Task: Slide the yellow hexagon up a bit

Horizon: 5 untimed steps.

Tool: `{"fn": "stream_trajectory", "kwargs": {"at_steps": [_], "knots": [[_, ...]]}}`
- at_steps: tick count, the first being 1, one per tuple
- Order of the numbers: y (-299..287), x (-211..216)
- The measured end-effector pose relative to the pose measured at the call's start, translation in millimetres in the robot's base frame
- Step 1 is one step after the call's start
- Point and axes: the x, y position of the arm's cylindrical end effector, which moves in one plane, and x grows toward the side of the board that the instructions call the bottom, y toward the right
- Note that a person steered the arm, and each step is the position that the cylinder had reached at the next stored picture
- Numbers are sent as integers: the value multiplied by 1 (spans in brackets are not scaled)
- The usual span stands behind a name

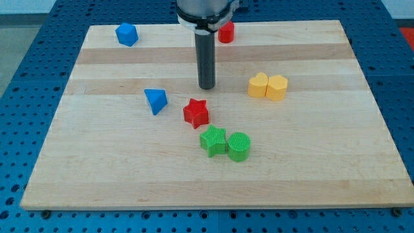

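The rod's tip (pixel 206 87) rests on the wooden board (pixel 116 175) near its centre; the arm carries no jaws, so there is nothing released or clenched. The yellow hexagon (pixel 277 87) lies toward the view's right of the tip, apart from it and touching a yellow heart (pixel 258 85). A red star (pixel 196 112) sits just below the tip, a blue triangular block (pixel 156 101) at its left. A green star (pixel 213 140) touches a green cylinder (pixel 239 146). A blue block (pixel 127 34) and a red block (pixel 226 32) occupy the top edge.
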Motion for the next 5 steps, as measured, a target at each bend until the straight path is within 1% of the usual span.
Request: {"fn": "stream_trajectory", "kwargs": {"at_steps": [1, 2, 4, 5], "knots": [[23, 21], [56, 30], [127, 39], [148, 39]]}}
